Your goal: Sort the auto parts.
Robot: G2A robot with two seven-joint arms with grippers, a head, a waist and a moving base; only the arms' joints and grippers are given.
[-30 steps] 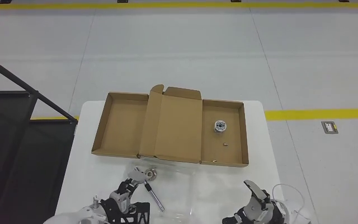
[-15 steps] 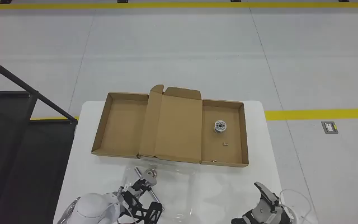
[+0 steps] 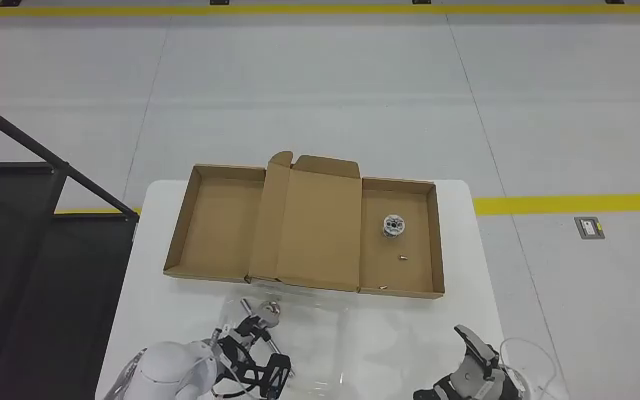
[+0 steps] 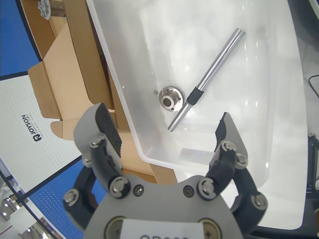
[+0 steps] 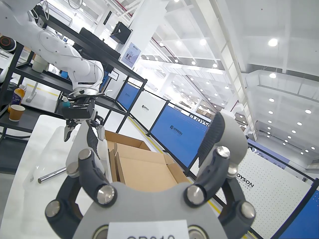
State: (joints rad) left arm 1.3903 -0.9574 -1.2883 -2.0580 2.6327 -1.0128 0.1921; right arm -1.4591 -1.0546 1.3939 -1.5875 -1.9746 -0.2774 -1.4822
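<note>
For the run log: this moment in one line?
left gripper open over clear bin | rod, flange lying in bin | right gripper open, empty

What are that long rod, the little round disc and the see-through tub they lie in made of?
Rod: polished metal, probably steel, by its mirror-like shine; a black band, perhaps rubber or tape, wraps one part.
Disc: machined metal, duller silver, with drilled holes.
Tub: clear glossy plastic, translucent walls with glare.
</note>
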